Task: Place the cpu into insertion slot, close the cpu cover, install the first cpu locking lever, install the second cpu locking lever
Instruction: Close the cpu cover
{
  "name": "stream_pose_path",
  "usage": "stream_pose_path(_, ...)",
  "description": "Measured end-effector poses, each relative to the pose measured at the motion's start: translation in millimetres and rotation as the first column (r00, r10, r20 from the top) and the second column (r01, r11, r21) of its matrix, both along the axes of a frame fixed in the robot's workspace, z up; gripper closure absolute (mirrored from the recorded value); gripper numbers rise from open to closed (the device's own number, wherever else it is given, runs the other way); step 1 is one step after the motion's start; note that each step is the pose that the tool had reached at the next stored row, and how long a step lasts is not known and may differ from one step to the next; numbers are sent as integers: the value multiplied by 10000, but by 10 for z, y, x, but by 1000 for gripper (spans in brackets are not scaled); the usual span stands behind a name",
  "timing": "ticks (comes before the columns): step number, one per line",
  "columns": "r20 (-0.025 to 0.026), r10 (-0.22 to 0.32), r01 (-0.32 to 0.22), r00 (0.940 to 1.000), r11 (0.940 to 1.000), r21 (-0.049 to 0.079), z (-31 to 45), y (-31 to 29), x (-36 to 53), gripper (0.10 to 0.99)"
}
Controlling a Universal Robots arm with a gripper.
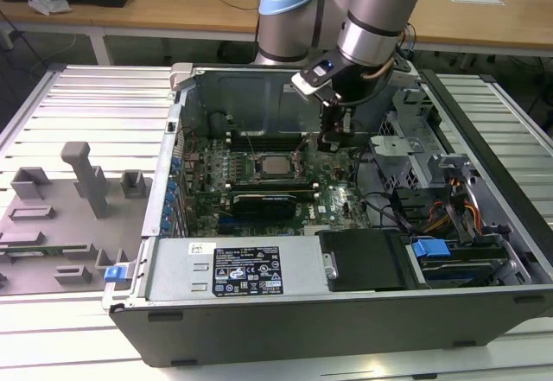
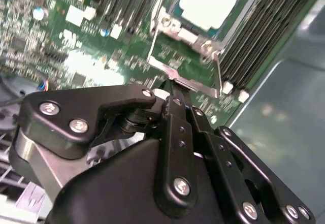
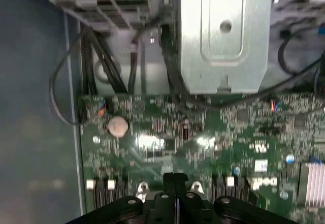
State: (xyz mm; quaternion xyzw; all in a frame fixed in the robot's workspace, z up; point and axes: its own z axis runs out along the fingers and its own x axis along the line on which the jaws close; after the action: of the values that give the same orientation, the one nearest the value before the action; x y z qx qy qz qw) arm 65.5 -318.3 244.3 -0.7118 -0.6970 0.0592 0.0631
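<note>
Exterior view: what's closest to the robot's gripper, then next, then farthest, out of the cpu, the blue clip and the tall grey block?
From the gripper:
1. The cpu, close by, to the exterior view's left.
2. The blue clip, toward the exterior view's right.
3. The tall grey block, far to the exterior view's left.

Computer case (image 1: 346,333) on slatted table (image 1: 86,96)

Wooden desks (image 1: 173,9) behind; ribbed, perhaps metal, bench (image 1: 95,96).
</note>
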Motion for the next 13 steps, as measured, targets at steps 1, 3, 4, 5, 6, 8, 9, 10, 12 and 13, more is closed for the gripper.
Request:
stream_pose_path(1,-143,0,0,9999,10000,0,-1,0,1,980)
stream_pose_path(3,-389,1,-1,9992,10000,1,-3,0,2,980)
stream_pose_path(4,-404,0,0,9992,10000,-1,-2,0,2,980)
stream_pose_path(5,-405,0,0,9992,10000,0,-3,0,2,980)
stream_pose_path(6,-406,-1,1,9992,10000,0,-3,0,2,980)
stream_pose_path(8,-406,0,0,9992,10000,2,-4,1,-5,980)
stream_pose_path(9,-406,1,-1,9992,10000,3,-4,1,-16,980)
stream_pose_path(10,-405,0,0,9992,10000,1,-3,0,-33,980)
stream_pose_path(12,-399,0,0,9992,10000,1,-3,0,-76,980)
stream_pose_path(13,-395,2,-2,9992,10000,0,-3,0,-104,980)
